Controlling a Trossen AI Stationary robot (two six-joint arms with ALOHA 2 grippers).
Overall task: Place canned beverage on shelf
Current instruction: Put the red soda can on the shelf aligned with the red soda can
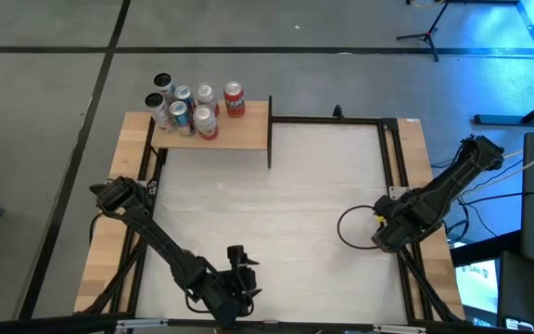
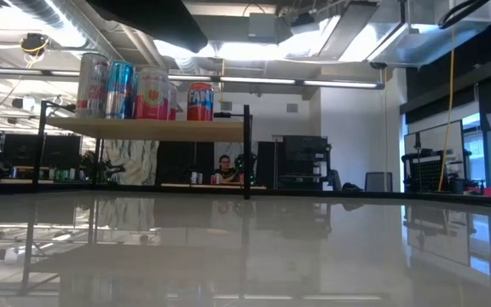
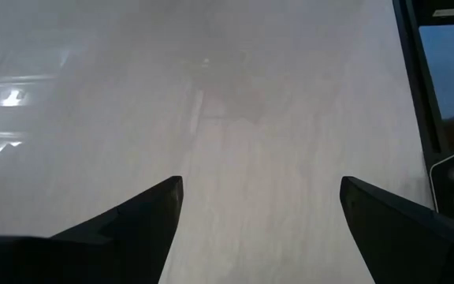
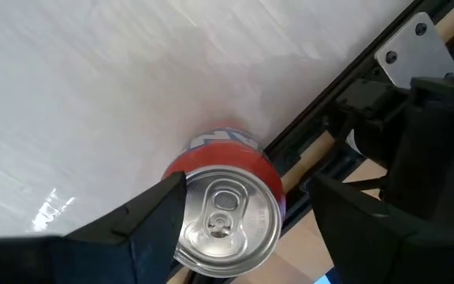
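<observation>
A canned beverage with a red wall and a silver lid stands upright between the fingers of my right gripper, close to the black rail at the table's right edge. That gripper points down and is open; in the high view it hides the can. The shelf, a tan board with a black edge, stands raised at the far left and carries several cans. My left gripper waits open over bare tabletop near the front edge. My right gripper comes at the can from above, one finger on each side of its wall. One finger overlaps the lid's rim in the wrist view, and I cannot tell whether it touches. The other finger stands apart, with rail and wood showing between.
A black cable loop hangs above the table beside my right gripper. Black frame rails run along the table's right and far sides, and the shelf's black post stands at its right end. A person sits far behind the table.
</observation>
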